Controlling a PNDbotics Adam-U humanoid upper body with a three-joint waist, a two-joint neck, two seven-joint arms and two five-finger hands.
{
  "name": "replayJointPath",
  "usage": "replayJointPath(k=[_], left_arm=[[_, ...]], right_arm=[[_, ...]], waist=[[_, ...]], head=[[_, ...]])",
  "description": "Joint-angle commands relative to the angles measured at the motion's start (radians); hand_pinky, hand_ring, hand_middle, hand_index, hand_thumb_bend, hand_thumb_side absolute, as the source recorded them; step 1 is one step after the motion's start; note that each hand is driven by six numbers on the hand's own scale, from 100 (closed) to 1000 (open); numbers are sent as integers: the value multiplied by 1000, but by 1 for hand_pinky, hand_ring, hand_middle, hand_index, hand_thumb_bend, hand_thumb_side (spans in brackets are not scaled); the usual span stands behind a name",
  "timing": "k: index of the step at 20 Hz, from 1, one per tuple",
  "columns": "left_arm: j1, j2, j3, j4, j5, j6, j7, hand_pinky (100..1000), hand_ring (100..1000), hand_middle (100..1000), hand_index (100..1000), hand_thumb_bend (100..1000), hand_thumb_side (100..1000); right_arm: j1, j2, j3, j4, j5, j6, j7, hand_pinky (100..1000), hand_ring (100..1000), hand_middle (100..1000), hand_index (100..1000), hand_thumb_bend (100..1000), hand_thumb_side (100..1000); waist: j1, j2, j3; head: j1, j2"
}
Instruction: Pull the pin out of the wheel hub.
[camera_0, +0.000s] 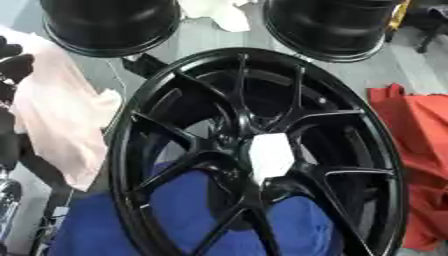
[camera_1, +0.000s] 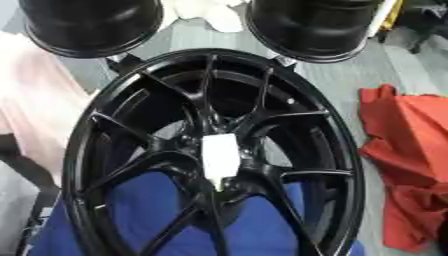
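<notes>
Wheel hub (camera_0: 262, 150), glossy black with thin paired spokes, is seen filling the middle of both views, tilted so its rim runs from twelve o'clock round to six. At its centre a pale, whitish piece (camera_0: 271, 156) is set where the spokes meet; whether this is the pin cannot be told. Blue cloth (camera_0: 175, 220) is spread beneath the wheel at six o'clock and is seen through the spokes. At nine o'clock a pale pink cloth (camera_0: 61, 125) is laid just beside the rim, and against the left edge the black left hand (camera_0: 12, 62) is partly shown; how far it is open cannot be told. At three o'clock a red cloth (camera_1: 407, 165) is crumpled. Farther off, two black rims (camera_0: 109, 25) stand at eleven and one o'clock, with a white cloth (camera_0: 219, 12) between them.
</notes>
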Motion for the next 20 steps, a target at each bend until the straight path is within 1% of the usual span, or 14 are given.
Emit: replayJointPath(k=[1,2,3,4,5,6,7,9,12,13,14,15,19,20], left_arm=[[-5,14,11,-15,-8,-1,3,847,723,656,750,150,771],[-6,14,10,-15,-8,-1,3,847,722,656,750,150,772],[-7,14,9,-15,-8,-1,2,846,722,656,750,150,771],[-8,14,10,-15,-8,-1,2,846,722,656,750,150,770],[-9,14,10,-15,-8,-2,2,846,722,656,750,149,770],[-11,14,10,-15,-8,-3,2,846,722,655,750,149,770],[-12,15,9,-15,-8,-4,2,846,722,655,750,148,770],[-14,14,7,-15,-8,-4,-1,846,721,655,750,147,769],[-16,14,6,-15,-9,-5,-1,845,721,655,750,146,768],[-17,13,6,-15,-9,-6,-1,846,720,654,750,145,769],[-18,13,5,-15,-8,-6,-2,846,720,654,749,148,747],[-20,13,3,-15,-8,-5,-4,846,720,654,749,145,771],[-26,13,0,-15,-9,-4,-9,845,719,653,750,141,768],[-27,14,1,-15,-10,-6,-8,845,718,653,750,140,767]], right_arm=[[-24,-24,-35,-41,-10,-9,-21,738,804,853,879,300,141],[-32,-18,-45,-61,-32,-11,-55,711,758,816,852,169,253],[-38,-12,-53,-84,-63,-15,-105,685,694,776,833,100,352],[-43,-7,-55,-113,-104,-25,-163,673,665,757,821,100,371],[-45,-4,-51,-142,-148,-41,-226,664,642,737,806,100,366],[-48,-1,-43,-168,-190,-58,-290,652,614,709,772,100,375],[-54,3,-32,-196,-235,-77,-353,647,603,696,757,100,434],[-63,12,-2,-247,-320,-115,-441,655,605,700,756,100,417],[-71,24,48,-329,-403,-165,-485,663,610,705,758,100,376],[-72,27,60,-350,-414,-172,-487,661,609,703,758,100,352],[-78,32,74,-378,-420,-182,-483,658,607,701,757,100,263],[-84,40,89,-407,-421,-189,-476,657,606,700,756,100,288],[-96,59,131,-497,-399,-188,-450,647,589,682,742,100,217],[-100,62,137,-516,-389,-185,-447,648,588,680,741,180,192]], waist=[[0,-11,2],[0,-10,4],[0,-9,5],[1,-9,6],[1,-8,8],[1,-7,10],[1,-5,13],[2,-2,19],[4,0,25],[4,0,27],[4,3,30],[5,5,33],[11,10,38],[12,11,40]], head=[[1,-5],[1,-3],[2,-2],[2,-3],[0,-4],[-1,-5],[-3,-5],[-8,-5],[-12,-8],[-13,-9],[-15,-11],[-18,-9],[-25,-8],[-26,-10]])
